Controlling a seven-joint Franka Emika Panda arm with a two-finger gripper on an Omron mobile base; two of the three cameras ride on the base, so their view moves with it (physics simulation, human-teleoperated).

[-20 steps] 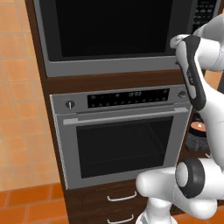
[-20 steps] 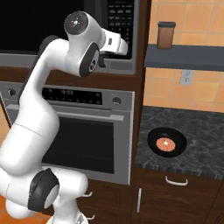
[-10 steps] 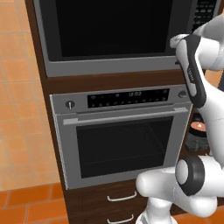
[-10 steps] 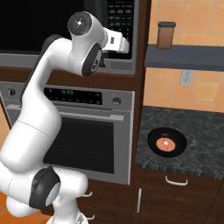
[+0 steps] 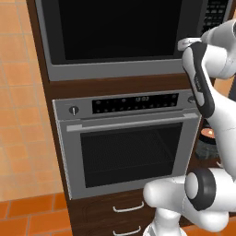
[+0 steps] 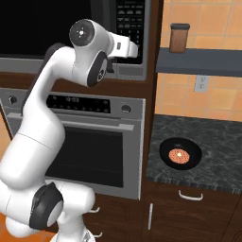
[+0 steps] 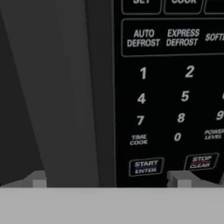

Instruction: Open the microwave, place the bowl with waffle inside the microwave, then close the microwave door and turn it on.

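Note:
The microwave [image 5: 120, 39] sits built in above the oven, and the microwave door [image 5: 117, 27] of dark glass is shut. My gripper [image 7: 109, 179] is open, close in front of the black keypad [image 7: 175, 96]. One fingertip stands below the START button [image 7: 146, 166] side and the other before the door's grey edge [image 7: 57, 96]. From the right base view the gripper [image 6: 133, 51] is at the microwave's lower right corner, under the keypad [image 6: 130, 19]. The black bowl [image 6: 180, 153] with the waffle [image 6: 179, 155] rests on the dark counter to the right, apart from the gripper.
A silver oven [image 5: 129, 147] with a bar handle [image 5: 131, 122] is below the microwave. A brown jar [image 6: 178, 38] stands on the shelf [image 6: 203, 61] over the stone counter [image 6: 217, 142]. Drawers [image 5: 126, 209] lie under the oven.
The hand has barely shifted at the microwave's lower right corner. The gripper stays open and the door stays shut.

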